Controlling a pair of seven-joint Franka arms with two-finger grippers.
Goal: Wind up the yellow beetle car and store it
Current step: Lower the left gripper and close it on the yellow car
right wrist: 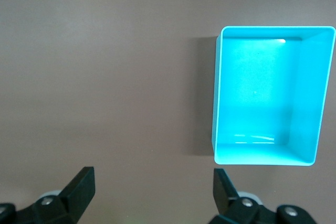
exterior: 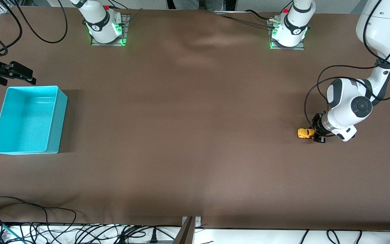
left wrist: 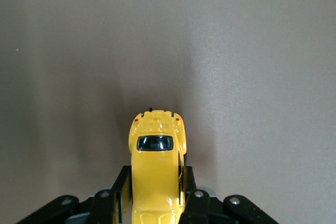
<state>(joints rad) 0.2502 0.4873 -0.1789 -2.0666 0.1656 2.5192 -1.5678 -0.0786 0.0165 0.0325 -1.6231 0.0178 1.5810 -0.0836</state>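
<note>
Your left claw point(left wrist: 155, 198) is down at the tabletop point(exterior: 195, 135) near the left arm's end, and its fingers point(left wrist: 122, 190) are pressed in against both flanks of the yellow beetle car point(exterior: 305, 133). The left wrist view shows the pinch plainly: the car sits between the two black fingers, one end of its body inside the grip and the other end, with a dark window, sticking out clear of them. The car's wheels appear to be on the tabletop, though you cannot confirm this from the pictures.

Note the car's long axis. It runs straight out from the claw, in line with the reach, and in the front view it points along the tabletop toward the right arm's end. The grip is across the narrow width, which I judge to be the right hold for rolling the car along its own length to wind it.

The turquoise bin point(exterior: 29, 118) stands at the right arm's end of the tabletop, well apart from the car, with nothing visible inside it. The right claw point(right wrist: 152, 190) hangs spread wide just beside the bin, holding nothing; that arm waits.

The left arm alone is at the car, while the right arm is by far the nearer to the bin. The storing step is not yet begun. Expect a long carry or a release toward the bin.
</note>
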